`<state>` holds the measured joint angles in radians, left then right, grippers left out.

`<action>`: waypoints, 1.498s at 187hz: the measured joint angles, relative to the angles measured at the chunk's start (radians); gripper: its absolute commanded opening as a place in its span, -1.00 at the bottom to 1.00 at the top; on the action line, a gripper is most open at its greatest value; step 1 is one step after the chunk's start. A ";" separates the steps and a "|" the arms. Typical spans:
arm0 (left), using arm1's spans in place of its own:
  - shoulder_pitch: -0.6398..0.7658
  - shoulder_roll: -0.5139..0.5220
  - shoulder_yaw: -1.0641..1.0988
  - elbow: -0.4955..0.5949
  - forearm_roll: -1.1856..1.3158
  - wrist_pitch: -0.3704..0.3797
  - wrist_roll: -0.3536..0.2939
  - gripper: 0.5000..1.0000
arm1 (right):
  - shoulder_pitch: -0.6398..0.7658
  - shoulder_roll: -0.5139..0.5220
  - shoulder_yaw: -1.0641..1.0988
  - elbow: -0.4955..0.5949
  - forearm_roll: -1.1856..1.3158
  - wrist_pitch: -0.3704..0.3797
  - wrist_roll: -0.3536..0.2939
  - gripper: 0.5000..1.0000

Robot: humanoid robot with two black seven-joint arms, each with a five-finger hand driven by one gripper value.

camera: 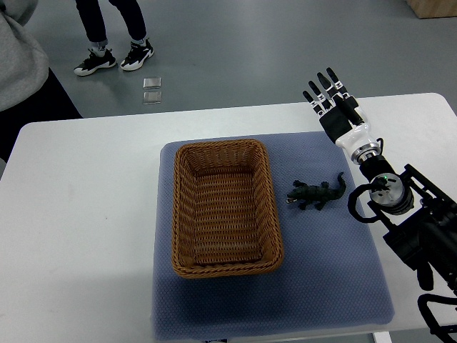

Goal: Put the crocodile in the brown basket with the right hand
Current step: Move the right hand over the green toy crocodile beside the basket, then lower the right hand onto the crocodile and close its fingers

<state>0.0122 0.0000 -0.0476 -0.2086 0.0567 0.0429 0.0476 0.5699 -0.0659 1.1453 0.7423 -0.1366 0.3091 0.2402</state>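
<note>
1. The white table (86,214) fills most of the view and carries everything else.
2. A blue-grey mat (335,271) lies on the table, under the basket and spreading out to the basket's right.
3. The brown basket (268,214), a rectangular wicker one, sits on the left part of the mat with nothing inside it.
4. The right arm (410,221) comes in from the right edge, well to the right of the basket, dark-jointed with a white wrist.
5. The right hand (335,107) hovers beyond the basket's far right corner, fingers (323,89) straight and spread, holding nothing.
6. The crocodile (318,193), a dark green toy, lies on the mat just right of the basket, apart from its rim, tail pointing away from the basket towards the arm.
7. A person's shoes (114,57) stand on the floor beyond the table, far behind the basket.
</note>
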 measured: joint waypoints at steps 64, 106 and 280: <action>0.000 0.000 0.000 0.000 0.000 -0.001 0.000 1.00 | 0.007 -0.005 -0.005 0.001 -0.008 -0.001 -0.002 0.71; -0.003 0.000 0.000 0.002 0.000 0.000 0.000 1.00 | 0.083 -0.111 -0.144 0.011 -0.238 0.037 -0.007 0.71; -0.024 0.000 0.000 -0.006 0.000 -0.001 0.000 1.00 | 0.590 -0.670 -0.972 0.501 -1.008 0.288 -0.170 0.71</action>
<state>-0.0120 0.0000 -0.0476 -0.2148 0.0568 0.0416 0.0476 1.1602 -0.7357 0.1734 1.2431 -1.1446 0.5976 0.0701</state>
